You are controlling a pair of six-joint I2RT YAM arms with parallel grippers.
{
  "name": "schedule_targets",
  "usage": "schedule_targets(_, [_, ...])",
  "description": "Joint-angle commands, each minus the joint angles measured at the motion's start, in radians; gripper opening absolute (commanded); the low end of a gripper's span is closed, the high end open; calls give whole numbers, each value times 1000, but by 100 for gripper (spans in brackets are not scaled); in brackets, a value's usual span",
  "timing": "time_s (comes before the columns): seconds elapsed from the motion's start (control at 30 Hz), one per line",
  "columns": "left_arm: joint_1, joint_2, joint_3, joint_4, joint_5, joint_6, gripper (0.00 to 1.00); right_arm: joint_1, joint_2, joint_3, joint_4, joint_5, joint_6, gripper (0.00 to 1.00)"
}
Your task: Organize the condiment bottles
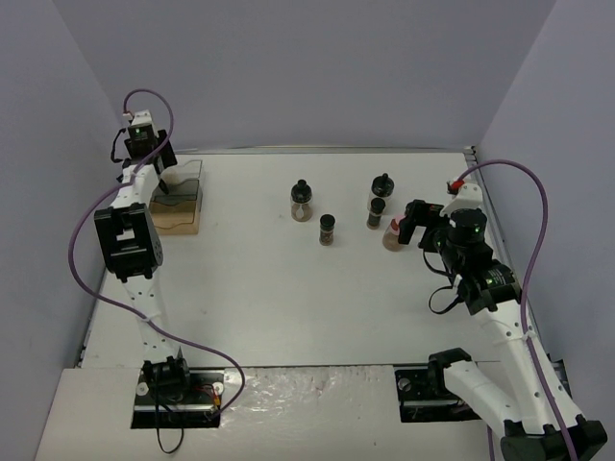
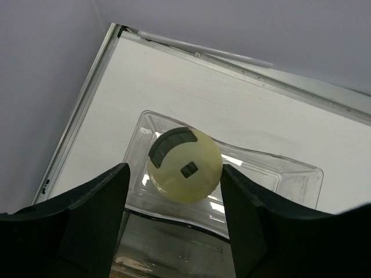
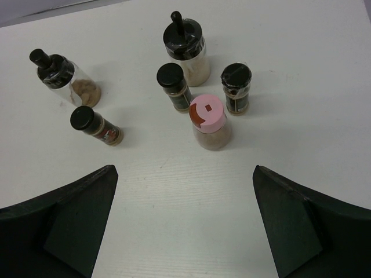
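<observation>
White tabletop (image 1: 288,307) boxed in by pale lilac walls, seen from above, with two black-and-white arms bolted at its near edge. Closest to the bases, the right gripper (image 3: 184,174) hovers high, its jaws spread wide with nothing between them. Just beyond it stands the pink-capped jar (image 3: 208,119), at the front of a loose cluster. Two small black-capped jars (image 3: 173,84) stand close behind it, with a knob-topped jar (image 3: 185,46) behind those. A second knob-topped jar (image 3: 52,72) and a third small jar (image 3: 90,124) stand off to one side (all are upright).

Farthest away, in the back left corner, the left gripper (image 2: 174,174) hangs over the wooden-and-clear rack (image 1: 178,206). The yellow-capped jar (image 2: 184,165) sits in a clear compartment with the fingers apart on either side of its cap. A gap shows beside one finger, so the jar looks free rather than clamped.

The step in hand appears to be leaving that jar seated. A straight upward lift should clear the cap without tipping it. Room is tight there, with the side wall and the table's edge just beside the rack. The middle of the table gives open room for carrying the pink-capped jar across.
</observation>
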Motion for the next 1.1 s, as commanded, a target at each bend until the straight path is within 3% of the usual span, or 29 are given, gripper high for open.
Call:
schedule_targets(0.0, [10, -37, 17, 69, 6, -13, 60, 7, 18, 9, 76, 14, 24, 100])
schedule_targets(0.13, [15, -54, 6, 54, 12, -17, 68, 11, 47, 8, 81, 31, 33, 100])
schedule_targets(0.27, [16, -121, -15, 35, 14, -18, 89, 18, 119, 26, 84, 81, 15, 100])
schedule_targets(0.37, [16, -203, -20, -20, 15, -35, 97, 33, 183, 40, 104, 131, 10, 100])
schedule_targets(0.6, [-21, -458, -101, -184, 115, -117, 97, 40, 346, 61, 200, 208, 52, 100])
schedule_targets(0.7, [-66, -596, -215, -233, 132, -141, 97, 50, 437, 65, 248, 227, 74, 100])
schedule_targets(0.9, [-220, -828, -479, -221, 151, -166, 97, 64, 602, 99, 313, 329, 122, 95])
schedule_targets(1.07, [-347, -910, -599, -264, 149, -114, 97, 66, 699, 124, 337, 376, 151, 91])
